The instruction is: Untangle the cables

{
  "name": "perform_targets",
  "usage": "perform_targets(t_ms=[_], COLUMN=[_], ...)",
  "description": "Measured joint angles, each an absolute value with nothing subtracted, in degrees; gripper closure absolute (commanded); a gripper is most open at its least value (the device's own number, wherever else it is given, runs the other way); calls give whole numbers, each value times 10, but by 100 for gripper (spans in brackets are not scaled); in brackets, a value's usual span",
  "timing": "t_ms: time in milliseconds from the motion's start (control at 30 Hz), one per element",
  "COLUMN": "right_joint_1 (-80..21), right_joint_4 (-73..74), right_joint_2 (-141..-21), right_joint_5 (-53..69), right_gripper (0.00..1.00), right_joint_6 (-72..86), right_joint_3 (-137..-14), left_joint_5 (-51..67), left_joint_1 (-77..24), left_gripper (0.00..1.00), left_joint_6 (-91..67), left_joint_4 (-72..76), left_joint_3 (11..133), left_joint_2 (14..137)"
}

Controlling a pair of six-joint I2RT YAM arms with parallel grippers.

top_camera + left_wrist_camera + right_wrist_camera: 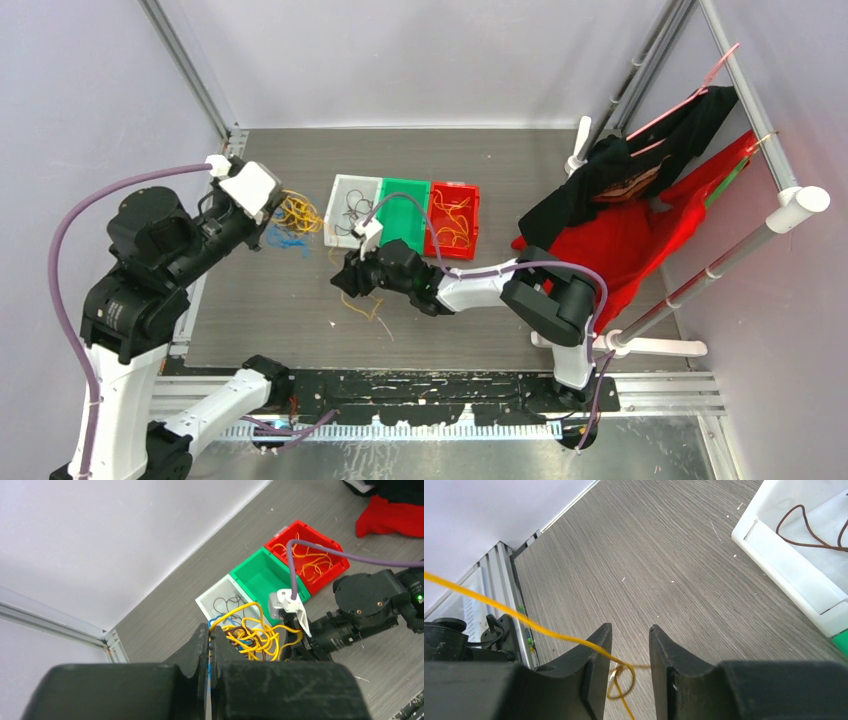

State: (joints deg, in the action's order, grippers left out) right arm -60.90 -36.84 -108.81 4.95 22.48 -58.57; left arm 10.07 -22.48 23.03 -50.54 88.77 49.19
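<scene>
A tangle of yellow, blue and dark brown cables (pixel 256 638) hangs from my left gripper (pixel 210 630), which is shut on a yellow and a blue strand. From above, this bundle (pixel 297 213) sits by the left gripper (pixel 273 222) at the left of the table. My right gripper (pixel 630 630) hovers low over the table with its jaws apart. One yellow cable (pixel 622 672) crosses its left finger and loops in the gap, unclamped. In the top view the right gripper (pixel 347 280) is just above loose yellow strands (pixel 364 306).
Three bins stand in a row at mid-table: a white bin (pixel 343 190) with dark brown cables, a green bin (pixel 405 187), and a red bin (pixel 471 192) with yellow cables. Red and black garments (pixel 640 220) hang on a rack at the right.
</scene>
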Motion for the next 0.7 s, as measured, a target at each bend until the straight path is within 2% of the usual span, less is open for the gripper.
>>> perform_targets(t_ms=[133,367,533,700], right_joint_1=[-609,-604,-590,-574], right_joint_4=[-387,-395,-390,-388], right_joint_2=[-1087,-1049,-961,-846], right_joint_5=[50,49,45,44], right_gripper=[60,51,41,35], right_joint_6=[239,273,292,289], right_joint_3=[-569,-482,-414,-364], left_joint_5=[100,85,74,71], left_joint_1=[-225,-225,-225,-225], left_gripper=[100,100,100,100], left_joint_6=[235,260,272,275], left_joint_4=[-505,-492,-484,-484], left_joint_3=[928,979,985,985], left_joint_2=[502,520,522,522])
